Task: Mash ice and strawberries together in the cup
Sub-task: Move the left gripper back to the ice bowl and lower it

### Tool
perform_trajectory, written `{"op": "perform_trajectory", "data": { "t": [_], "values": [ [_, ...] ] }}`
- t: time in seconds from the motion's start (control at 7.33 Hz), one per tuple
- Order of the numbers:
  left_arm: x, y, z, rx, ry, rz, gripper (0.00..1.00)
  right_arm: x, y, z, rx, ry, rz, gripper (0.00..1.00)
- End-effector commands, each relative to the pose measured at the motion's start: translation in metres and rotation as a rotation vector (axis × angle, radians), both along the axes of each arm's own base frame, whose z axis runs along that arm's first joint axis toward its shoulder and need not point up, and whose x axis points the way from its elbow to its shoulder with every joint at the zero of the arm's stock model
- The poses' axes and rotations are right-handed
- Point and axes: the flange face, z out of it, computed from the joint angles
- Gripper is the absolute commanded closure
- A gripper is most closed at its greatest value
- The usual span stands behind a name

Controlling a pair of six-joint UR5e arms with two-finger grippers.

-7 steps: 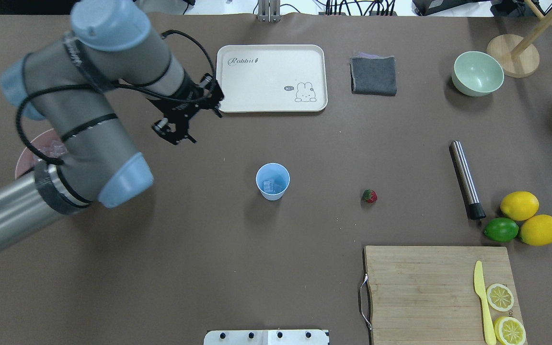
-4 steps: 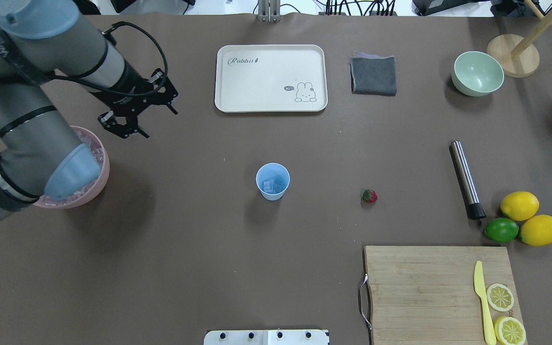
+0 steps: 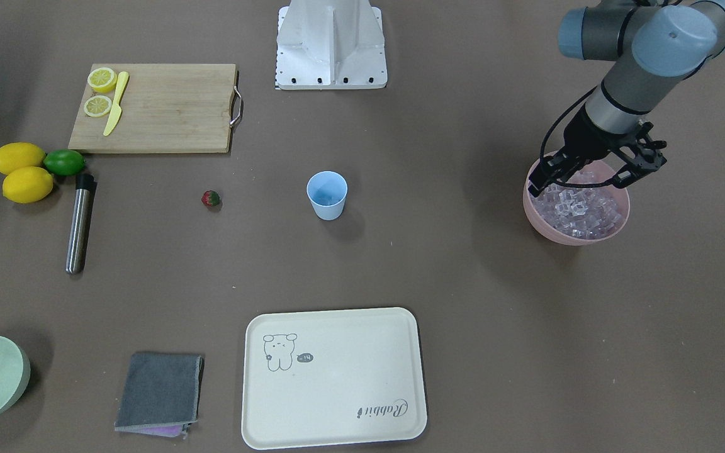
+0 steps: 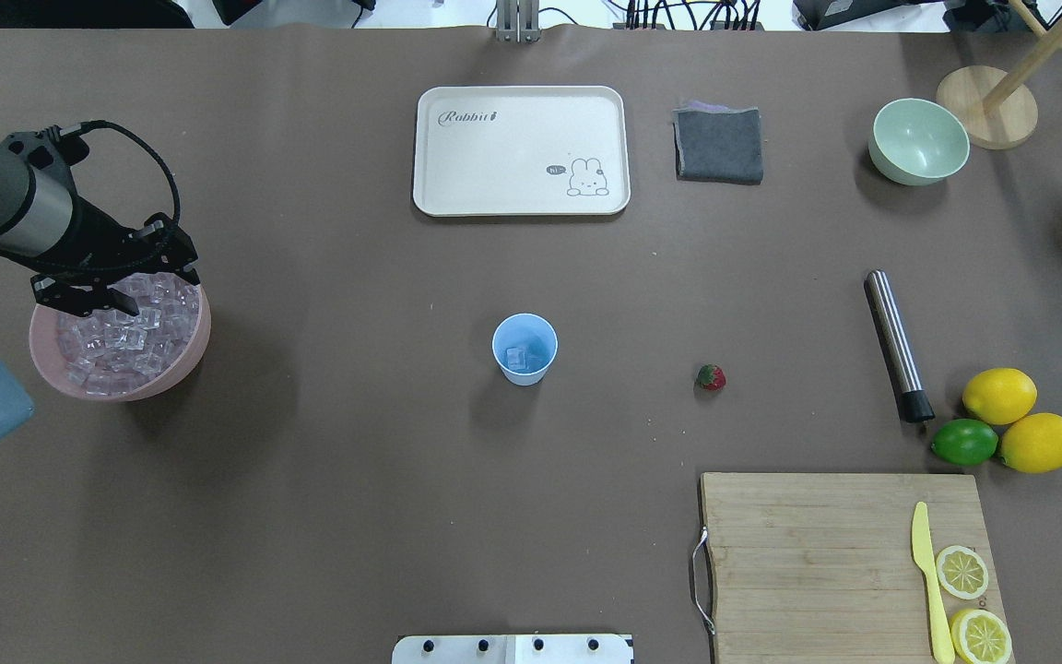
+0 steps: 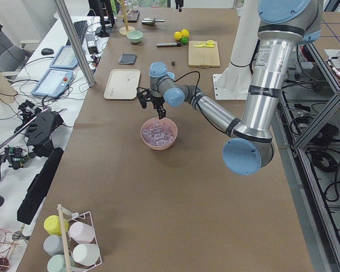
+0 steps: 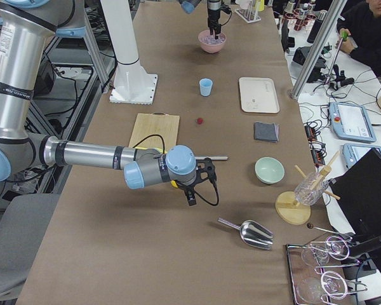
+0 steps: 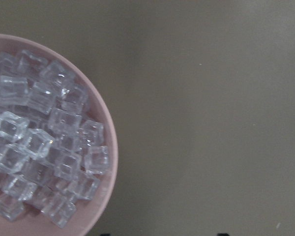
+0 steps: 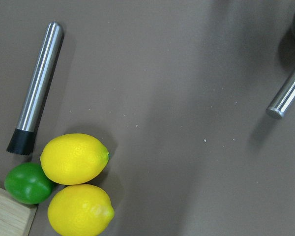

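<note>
- The left gripper hangs just beside the pink round plastic bowl. Its two black fingers are spread wide and nothing is between them.
- The bowl is heaped with the ice, small clear glassy cubes with a faint lilac tint. In the left side view the fingertips appear to sit higher than the heap, not in it.
- The coming move turns on this: the ice lies to one side of the spread jaws, so I judge a short move over it, a drop and a squeeze would take a cube. The cubes have no long axis, so wrist turn matters little.
- The small light blue tapered plastic cup stands upright near the table's middle, well apart from the bowl and on the robot's right of it. One cube already shows at its bottom.
- The small red strawberry with a green cap lies on the table beyond the cup, well apart from it and further from the left arm.
- The steel rod with a black tip lies flat further right, just beside two lemons and a lime.
- The right gripper hovers over that end of the table, so it is the nearer one to the strawberry. It is open.
</note>
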Motion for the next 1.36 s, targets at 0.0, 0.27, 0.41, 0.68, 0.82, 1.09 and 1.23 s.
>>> {"op": "perform_trajectory", "data": {
  "t": [0.0,0.27,0.41,0.68,0.82,1.09,1.23],
  "values": [
    [-0.007,0.007,0.035,0.007,-0.037,-0.026,0.22,0.0,0.0,0.0,0.0,0.0,0.0,0.0],
    [0.011,0.009,0.037,-0.065,-0.031,-0.058,0.22,-0.001,0.0,0.0,0.0,0.0,-0.002,0.0],
    [0.025,0.018,0.036,-0.09,-0.024,-0.057,0.22,-0.001,0.0,0.001,-0.001,0.0,-0.002,0.0],
    [0.053,0.032,0.039,-0.093,-0.057,-0.068,0.22,-0.001,0.0,0.001,-0.001,0.0,-0.002,0.0],
    [0.05,0.034,0.043,-0.099,-0.062,-0.067,0.22,-0.001,0.0,0.001,-0.001,0.0,-0.002,0.0],
    [0.048,0.036,0.05,-0.106,-0.071,-0.066,0.22,0.0,0.001,-0.001,0.002,-0.002,0.0,0.0],
    [0.05,0.036,0.052,-0.113,-0.074,-0.07,0.22,0.0,0.001,0.0,-0.001,0.0,-0.002,0.0]
  ]
}}
